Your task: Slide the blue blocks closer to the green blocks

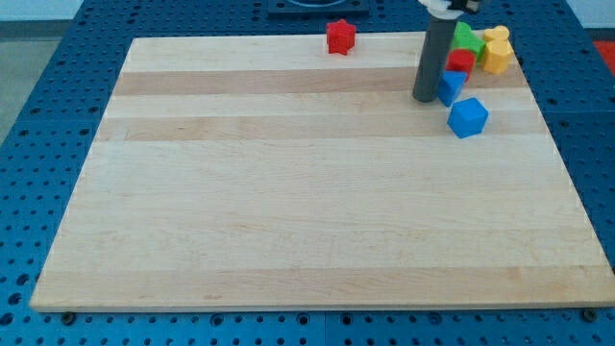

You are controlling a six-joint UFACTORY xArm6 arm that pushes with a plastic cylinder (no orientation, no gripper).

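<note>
My tip point(426, 98) rests on the wooden board point(288, 192) near the view's top right. A blue block point(451, 86) sits just right of the tip, touching or nearly touching the rod. A blue cube point(468, 117) lies a little lower and to the right. A green block point(466, 38) sits at the board's top right, partly hidden by the rod. A red block point(460, 61) lies between the green block and the upper blue block.
Two yellow blocks point(496, 50) sit at the far top right beside the green block. A red star-shaped block point(340, 37) stands at the top edge, left of the rod. Blue perforated table surrounds the board.
</note>
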